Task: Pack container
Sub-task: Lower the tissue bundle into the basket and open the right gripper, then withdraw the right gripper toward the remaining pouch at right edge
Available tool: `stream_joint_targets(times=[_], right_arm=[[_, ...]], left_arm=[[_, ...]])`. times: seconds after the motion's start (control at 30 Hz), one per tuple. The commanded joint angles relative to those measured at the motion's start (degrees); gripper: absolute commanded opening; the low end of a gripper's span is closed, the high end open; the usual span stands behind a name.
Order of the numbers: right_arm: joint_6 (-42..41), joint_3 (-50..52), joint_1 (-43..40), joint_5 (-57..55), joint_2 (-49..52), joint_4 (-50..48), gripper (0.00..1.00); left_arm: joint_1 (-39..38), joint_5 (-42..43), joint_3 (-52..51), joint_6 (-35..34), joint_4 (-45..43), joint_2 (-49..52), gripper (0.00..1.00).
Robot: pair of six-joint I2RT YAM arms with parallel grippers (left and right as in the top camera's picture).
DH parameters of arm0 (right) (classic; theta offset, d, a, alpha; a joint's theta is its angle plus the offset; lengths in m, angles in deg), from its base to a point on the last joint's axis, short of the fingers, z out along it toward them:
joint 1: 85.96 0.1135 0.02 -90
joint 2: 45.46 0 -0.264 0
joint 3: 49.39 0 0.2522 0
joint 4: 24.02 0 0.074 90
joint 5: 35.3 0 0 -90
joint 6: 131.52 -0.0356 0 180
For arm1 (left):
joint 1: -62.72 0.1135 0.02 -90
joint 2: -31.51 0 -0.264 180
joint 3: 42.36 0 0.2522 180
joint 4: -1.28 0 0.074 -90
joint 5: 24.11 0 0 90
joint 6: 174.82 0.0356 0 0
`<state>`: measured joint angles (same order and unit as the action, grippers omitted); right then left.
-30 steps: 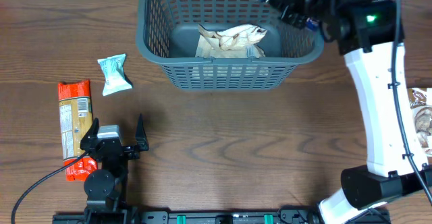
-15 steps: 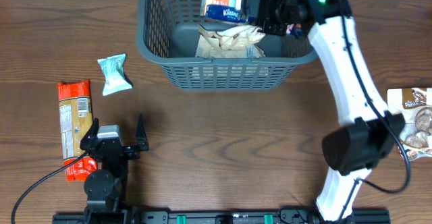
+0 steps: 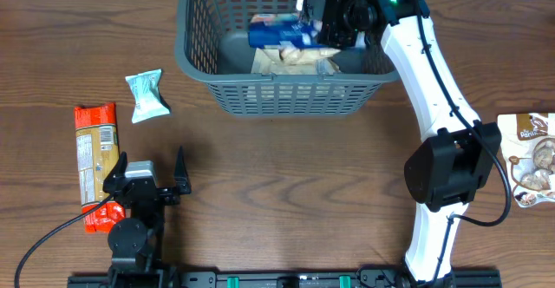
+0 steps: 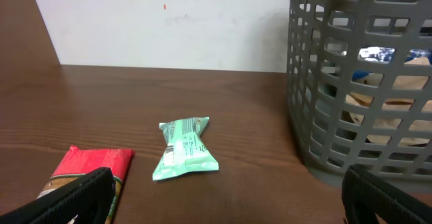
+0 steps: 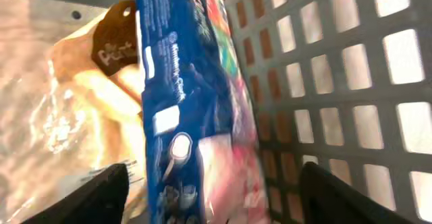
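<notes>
The container (image 3: pixel 286 97), a dark grey lattice basket, stands at the table's far middle. Inside it lies a tan snack bag (image 3: pixel 290 58). A blue tissue pack (image 3: pixel 282 33) sits tilted on top of that bag, blurred in the right wrist view (image 5: pixel 182 102). My right gripper (image 3: pixel 325 15) hangs inside the basket just right of the pack, jaws open, with gaps on both sides of it (image 5: pixel 216 197). My left gripper (image 3: pixel 150 160) rests open at the front left, holding nothing (image 4: pixel 226 197).
A small green pack (image 3: pixel 147 94) and a long red pack (image 3: pixel 94 149) lie left of the basket, seen also in the left wrist view as green pack (image 4: pixel 185 150) and red pack (image 4: pixel 91 173). Another snack bag (image 3: pixel 533 158) lies at the right edge.
The right arm swung left over the basket and lowered the blue pack into it. Its jaws have opened and the pack rests tilted on the tan bag. The left arm is still.
</notes>
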<state>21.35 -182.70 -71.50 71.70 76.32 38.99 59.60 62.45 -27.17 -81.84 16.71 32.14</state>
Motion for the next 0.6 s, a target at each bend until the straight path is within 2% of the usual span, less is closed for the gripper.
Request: stream_joint_targets(times=[0.0, 0.3, 0.43, 0.57], right_arm=[[-2.95, -0.90, 0.22, 1.03, -2.69, -1.20, 0.75], [-10.21, -7.26, -0.35, 3.30, -7.48, -2.32, 0.75], [-16.85, -11.26, -3.58, -1.27, -10.99, -2.16, 0.69], [-26.34, -12.11, -8.90, -7.63, -14.56, -2.58, 0.74]], left_arm=[[-0.09, -1.53, -1.20, -0.28, 2.12, -0.39, 0.99], [-0.09, -1.53, -1.20, -0.28, 2.12, -0.39, 0.99], [-0.09, -1.53, -1.20, -0.28, 2.12, -0.39, 0.98], [-0.09, -1.53, -1.20, -0.28, 2.12, -0.39, 0.99]])
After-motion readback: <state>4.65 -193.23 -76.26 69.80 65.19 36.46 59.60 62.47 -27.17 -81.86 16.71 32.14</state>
